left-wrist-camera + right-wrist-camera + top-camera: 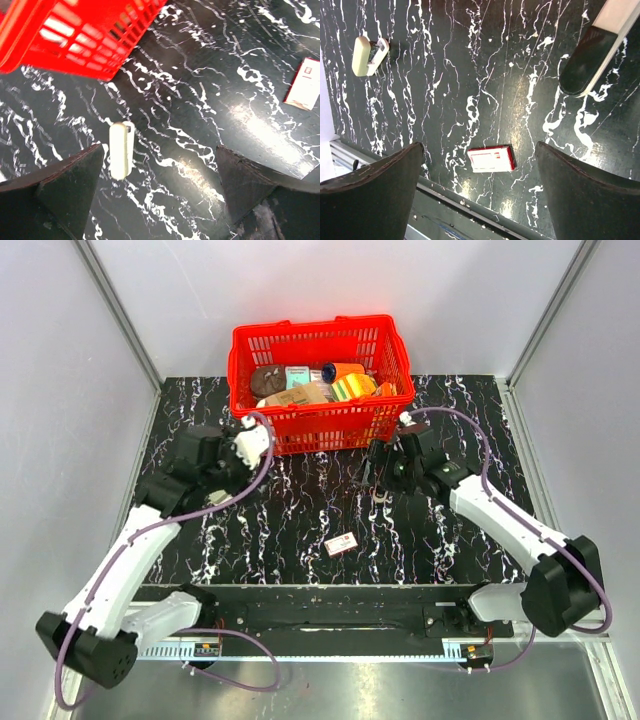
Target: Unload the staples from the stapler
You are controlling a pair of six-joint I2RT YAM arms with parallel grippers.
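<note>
Seen from above, the left arm (130,550) and right arm (500,515) reach across a black marbled bench (300,510) toward a red basket (318,430). A red-and-white box (341,544) lies near the front edge. The stapler cannot be picked out here.

At the left wrist, the left pincer (160,200) is released and holds nothing. A small cream object (121,150) lies on the bench by 1 finger.

At the right wrist, the right pincer (480,200) also gapes, gripping nothing. The stapler (587,57) lies on the bench at upper right, well apart from the box. It is slim, with a dark rounded body and a pale strip along 1 side, and the frame edge cuts it off.
</note>
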